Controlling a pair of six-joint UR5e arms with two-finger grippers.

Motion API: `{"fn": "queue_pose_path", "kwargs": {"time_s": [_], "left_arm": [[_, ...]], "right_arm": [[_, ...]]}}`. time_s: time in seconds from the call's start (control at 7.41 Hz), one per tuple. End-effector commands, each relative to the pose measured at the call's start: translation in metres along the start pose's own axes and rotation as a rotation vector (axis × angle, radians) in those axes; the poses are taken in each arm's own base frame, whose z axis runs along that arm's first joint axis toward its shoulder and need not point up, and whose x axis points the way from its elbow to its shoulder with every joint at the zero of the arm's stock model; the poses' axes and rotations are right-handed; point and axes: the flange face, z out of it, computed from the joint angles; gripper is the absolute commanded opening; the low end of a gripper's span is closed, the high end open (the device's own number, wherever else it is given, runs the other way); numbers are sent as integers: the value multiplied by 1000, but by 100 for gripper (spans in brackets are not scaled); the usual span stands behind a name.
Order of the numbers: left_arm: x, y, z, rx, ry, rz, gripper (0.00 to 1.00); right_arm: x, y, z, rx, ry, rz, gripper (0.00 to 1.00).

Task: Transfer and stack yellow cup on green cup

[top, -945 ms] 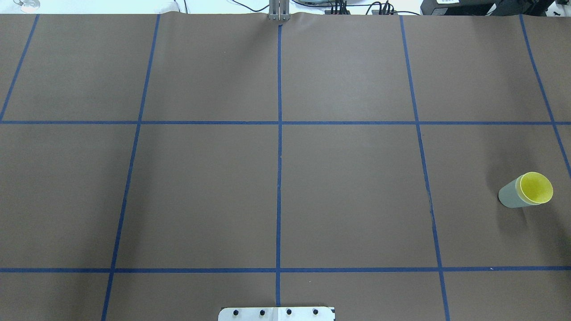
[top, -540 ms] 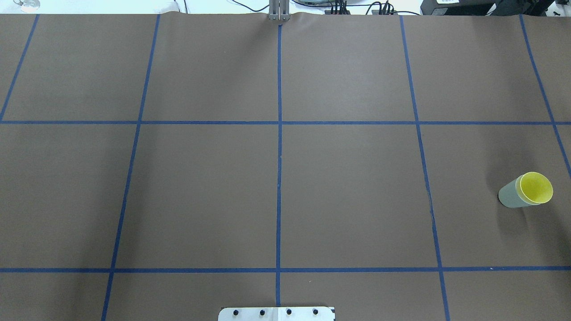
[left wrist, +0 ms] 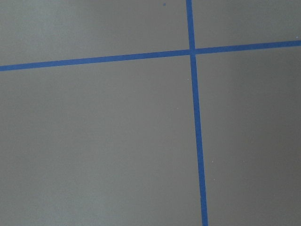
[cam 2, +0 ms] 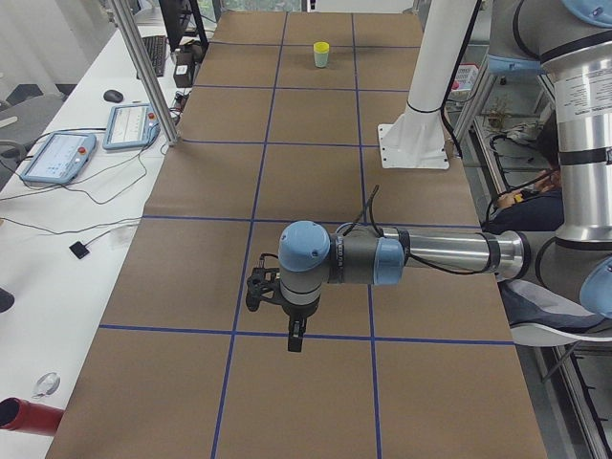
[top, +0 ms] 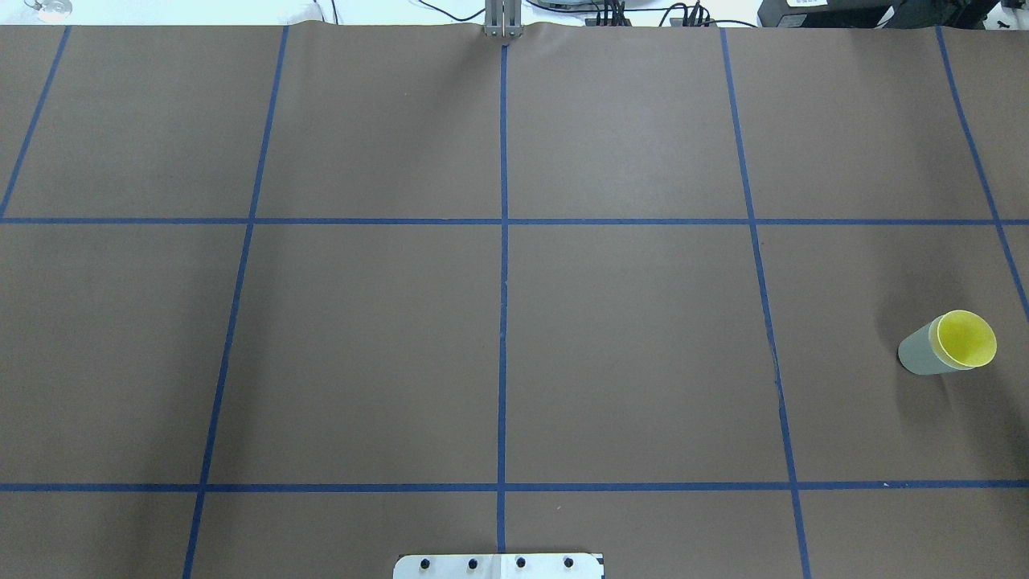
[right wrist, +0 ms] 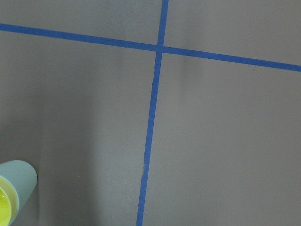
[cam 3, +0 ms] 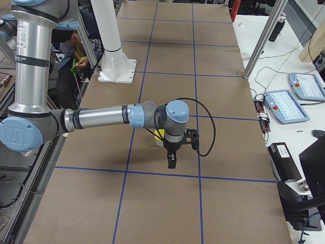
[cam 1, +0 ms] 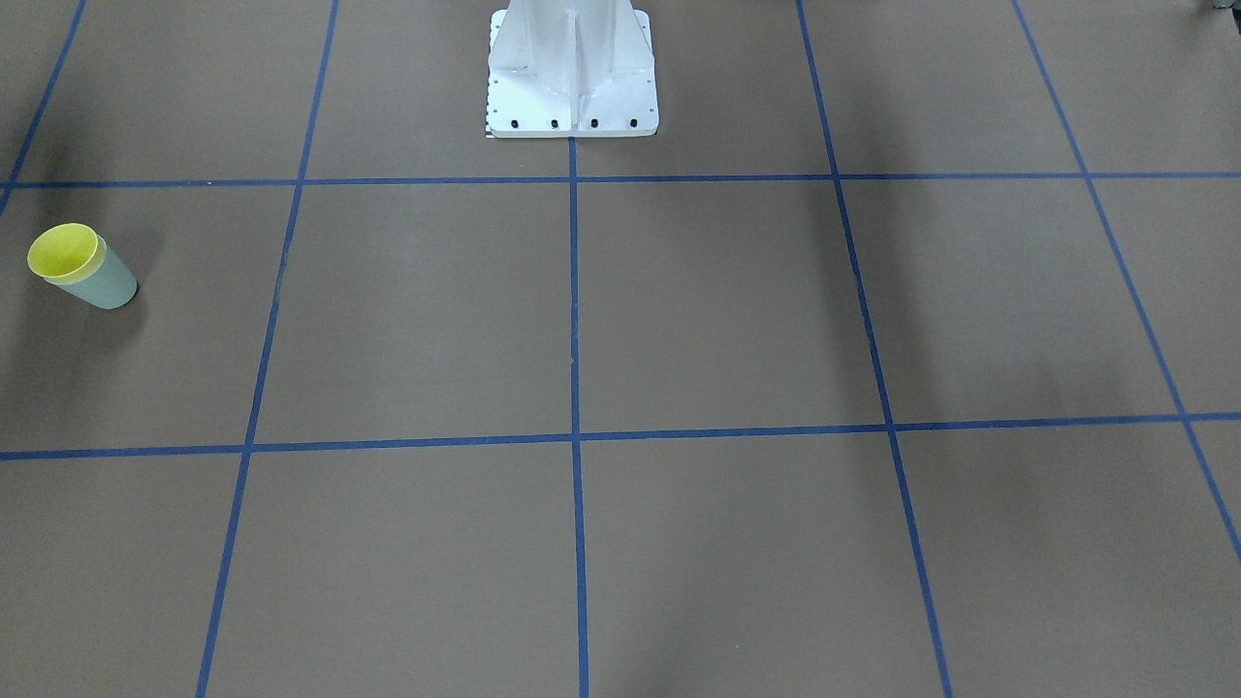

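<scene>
So the yellow cup [top: 967, 338] is sitting nested inside the green cup [top: 916, 359], only its rim and bright inside showing above the mint one. The pair stands upright on the brown paper table cover [top: 627, 354], way over on the robot's right side, in a square of the blue tape grid [top: 503, 265] and not touching any line. Nothing is holding them. The right gripper [cam 3: 172, 161] hangs above the table with its fingers pointing down, and from the right-end camera the cups peek out just behind that wrist. The right wrist camera catches them in its bottom left corner. The left gripper [cam 2: 295, 338] hangs over the opposite end of the table, well apart from the cups, and its wrist camera sees only paper and a tape crossing. Both grippers show up only in the side views, so whether they're spread or closed, can't tell. The white robot pedestal [cam 1: 572, 68] stands at the table's edge in the middle.
</scene>
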Motion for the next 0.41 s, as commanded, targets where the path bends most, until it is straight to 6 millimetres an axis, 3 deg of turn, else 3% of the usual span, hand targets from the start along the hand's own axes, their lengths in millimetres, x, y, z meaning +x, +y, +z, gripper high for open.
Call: {"fn": "queue_pose_path", "kwargs": {"time_s": [0.0, 0.27], "left_arm": [[0, 0, 0, 0, -1, 0, 100], [-1, 1, 0, -2, -5, -1, 100]], "right_arm": [[1, 1, 1, -3, -1, 3, 100], [1, 1, 1, -3, -1, 3, 100]]}}
